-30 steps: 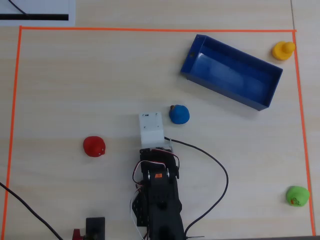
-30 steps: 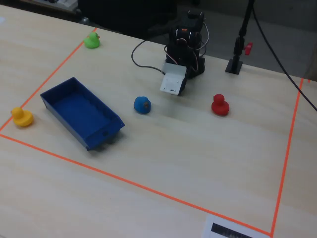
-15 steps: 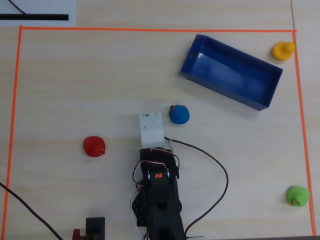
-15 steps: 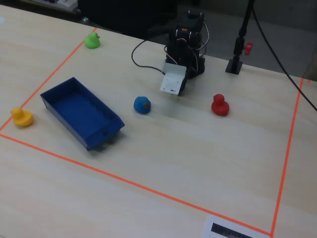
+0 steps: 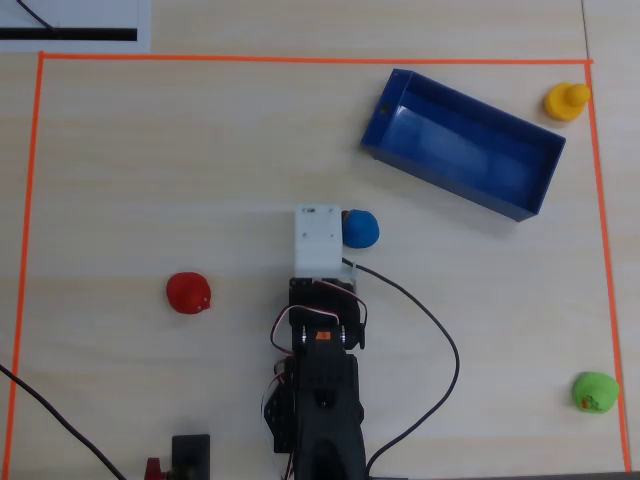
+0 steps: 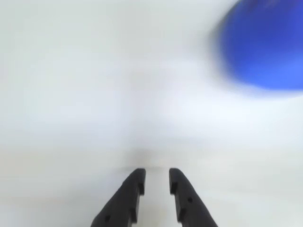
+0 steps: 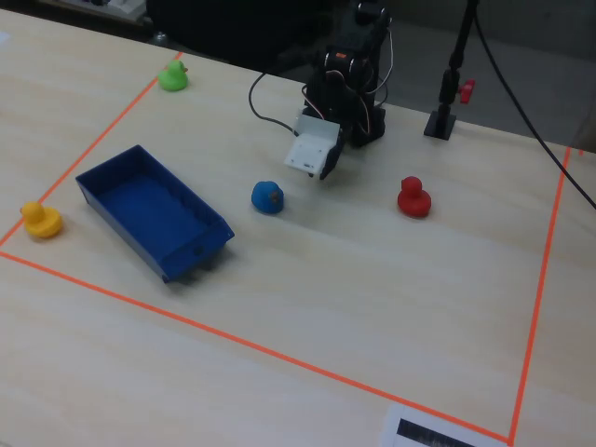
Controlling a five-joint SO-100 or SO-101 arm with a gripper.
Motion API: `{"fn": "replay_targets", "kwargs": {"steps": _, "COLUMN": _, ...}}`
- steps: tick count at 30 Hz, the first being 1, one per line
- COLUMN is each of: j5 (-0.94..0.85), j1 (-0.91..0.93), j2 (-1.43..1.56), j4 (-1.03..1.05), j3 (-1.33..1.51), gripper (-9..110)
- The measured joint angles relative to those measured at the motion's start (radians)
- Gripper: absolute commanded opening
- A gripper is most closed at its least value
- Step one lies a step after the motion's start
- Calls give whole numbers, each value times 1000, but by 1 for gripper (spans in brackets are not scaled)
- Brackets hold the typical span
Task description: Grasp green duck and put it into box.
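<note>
Green duck (image 5: 595,391) at lower right of the overhead view, well apart from the gripper (image 6: 155,182) (fingers nearly pressed together, empty) near centre — blue duck (image 5: 360,228) just beside — box (image 5: 545,182) at upper right.

This looks like a robotics test bench in a lab or hobby room. A pale wood-grain table (image 5: 150,180) carries a work area marked with orange tape (image 5: 300,59), and a small servo arm (image 5: 318,390) with loose cables (image 5: 430,330) sits at one edge. A black stand (image 7: 452,65) rises beside it, probably a camera mount, though its top is cut off. A printed white sheet (image 5: 70,25) lies outside the tape. Toy ducks (image 5: 188,293) and a blue box (image 5: 465,145) serve as props.
</note>
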Motion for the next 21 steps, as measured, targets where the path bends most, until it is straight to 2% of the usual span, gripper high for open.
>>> {"fn": "replay_targets", "kwargs": {"steps": 5, "j5": 64, "j1": 86, "j2": -202, "j4": -225, "j3": -250, "gripper": 13}}
{"fn": "replay_targets", "kwargs": {"steps": 12, "j5": 124, "j1": 316, "j2": -581, "j4": -529, "j3": -657, "gripper": 16}}
{"fn": "replay_targets", "kwargs": {"steps": 21, "j5": 209, "j1": 770, "j2": -1218, "j4": -509, "j3": -1368, "gripper": 21}}
